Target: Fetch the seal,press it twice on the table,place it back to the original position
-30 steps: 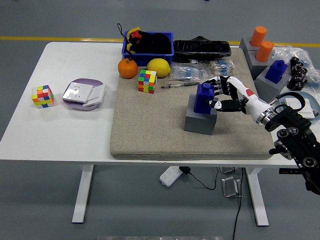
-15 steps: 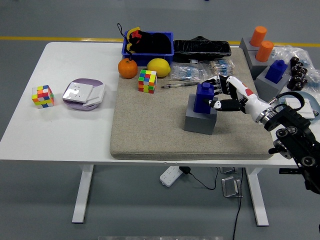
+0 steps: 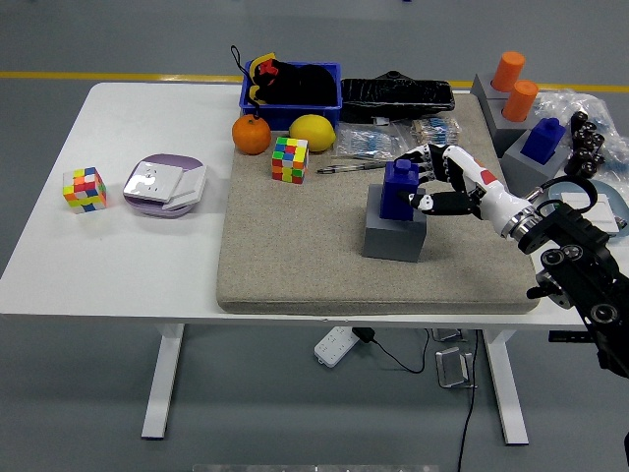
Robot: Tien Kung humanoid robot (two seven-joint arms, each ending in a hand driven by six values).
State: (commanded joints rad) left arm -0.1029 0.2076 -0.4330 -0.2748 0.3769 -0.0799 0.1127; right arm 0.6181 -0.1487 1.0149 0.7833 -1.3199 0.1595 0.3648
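Right hand (image 3: pixel 425 187) curled around blue seal (image 3: pixel 399 191), which sits upright on its grey base (image 3: pixel 394 237) right of the Rubik's cube (image 3: pixel 290 159); grip looks set for lifting it off.

White table (image 3: pixel 118 265) carries beige mat (image 3: pixel 295 256) centre-right; puzzle cube (image 3: pixel 84 189) and purple plate (image 3: pixel 165 184) left; plastic bags (image 3: pixel 590 103) far right.

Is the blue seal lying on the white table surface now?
No, the blue seal stands on a grey block on the beige mat, with the right hand around it.
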